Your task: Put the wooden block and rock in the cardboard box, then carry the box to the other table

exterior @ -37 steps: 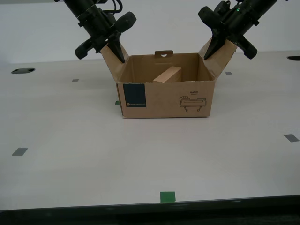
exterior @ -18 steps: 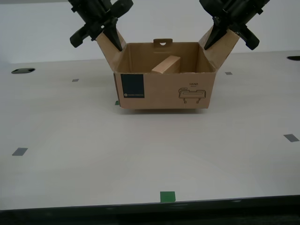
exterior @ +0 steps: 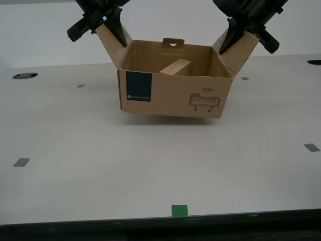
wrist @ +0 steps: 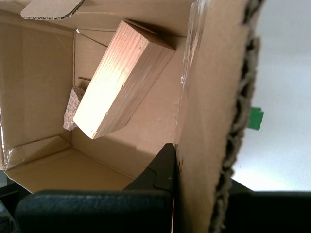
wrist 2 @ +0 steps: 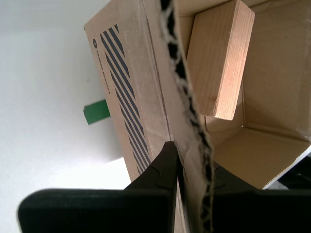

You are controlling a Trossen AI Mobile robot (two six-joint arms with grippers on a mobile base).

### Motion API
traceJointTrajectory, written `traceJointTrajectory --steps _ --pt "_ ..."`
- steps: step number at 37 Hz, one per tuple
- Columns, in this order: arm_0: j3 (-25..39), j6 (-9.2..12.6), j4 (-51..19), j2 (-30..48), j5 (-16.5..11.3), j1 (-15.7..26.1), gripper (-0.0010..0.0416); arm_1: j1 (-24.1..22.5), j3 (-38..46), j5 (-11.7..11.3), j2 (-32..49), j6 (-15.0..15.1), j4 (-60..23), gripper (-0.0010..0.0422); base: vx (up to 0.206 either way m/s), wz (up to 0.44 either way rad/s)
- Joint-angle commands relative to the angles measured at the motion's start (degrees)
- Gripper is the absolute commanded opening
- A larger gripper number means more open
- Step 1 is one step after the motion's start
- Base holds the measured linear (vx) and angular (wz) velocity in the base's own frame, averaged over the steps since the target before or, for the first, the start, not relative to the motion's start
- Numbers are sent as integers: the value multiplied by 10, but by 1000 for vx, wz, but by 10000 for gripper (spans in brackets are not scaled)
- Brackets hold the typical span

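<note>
Two items inside cardboard box (exterior: pixel 173 100), wooden block (wrist: pixel 121 80), rock (wrist: pixel 72 108)

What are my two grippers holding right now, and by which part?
The cardboard box. My first gripper is clamped on one upright side flap, my second gripper on the opposite flap.

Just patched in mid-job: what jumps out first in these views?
The box hangs off the table, centre of the exterior view, tilted, its shadow below. Each side flap is pinched by a black tool: my first tool and my second tool. Inside, the block leans on a wall with the rock tucked beside it.
</note>
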Motion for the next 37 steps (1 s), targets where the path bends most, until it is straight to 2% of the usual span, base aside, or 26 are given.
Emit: traceJointTrajectory --steps 1,6,12,19,37 --pt "0 -15 -16 -7 -4 1 -1 -9 1 6 -3 5 -16 -1 0 0" --pt "0 -31 -36 -19 -4 2 -1 -29 0 2 -4 11 -27 -1 0 0" --pt "0 -35 -38 -36 -4 2 -1 -46 0 2 -4 11 -29 -1 -25 3" --pt "0 -43 -35 -38 -4 2 -1 -47 -1 2 -6 24 -26 -1 -100 -2" --pt "4 -43 -37 -38 -4 3 -1 -46 -1 9 -12 3 -35 -1 -151 15"
